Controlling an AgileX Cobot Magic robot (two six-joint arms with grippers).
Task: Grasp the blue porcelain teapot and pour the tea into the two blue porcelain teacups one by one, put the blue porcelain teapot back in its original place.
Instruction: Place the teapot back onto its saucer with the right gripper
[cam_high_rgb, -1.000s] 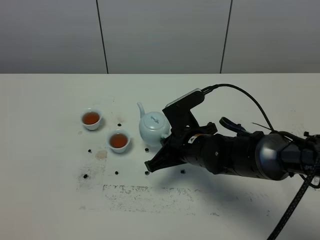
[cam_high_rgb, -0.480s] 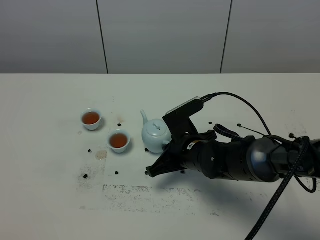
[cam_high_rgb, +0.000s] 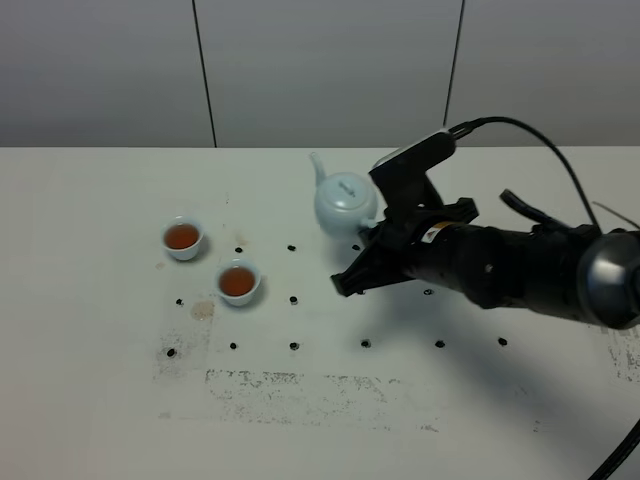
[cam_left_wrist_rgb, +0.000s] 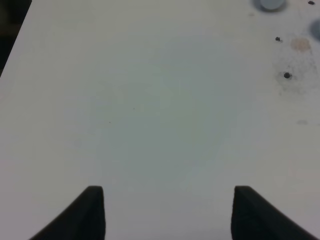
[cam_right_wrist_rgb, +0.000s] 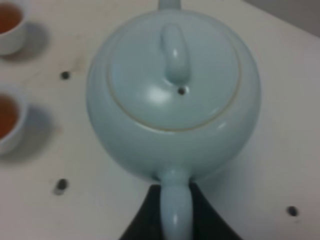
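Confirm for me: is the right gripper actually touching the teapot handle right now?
Touching. The right wrist view shows the right gripper with its dark fingers pressed against both sides of the blue porcelain teapot at its handle, no gap.

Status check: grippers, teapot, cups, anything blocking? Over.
Right gripper shut on teapot handle; left gripper open over bare table. Both teacups hold tea. Nothing in the way.

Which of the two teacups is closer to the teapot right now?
The teacup nearer the table's front edge, right of the other teacup. Both hold tea; this one sits closer to the teapot held by the right gripper.
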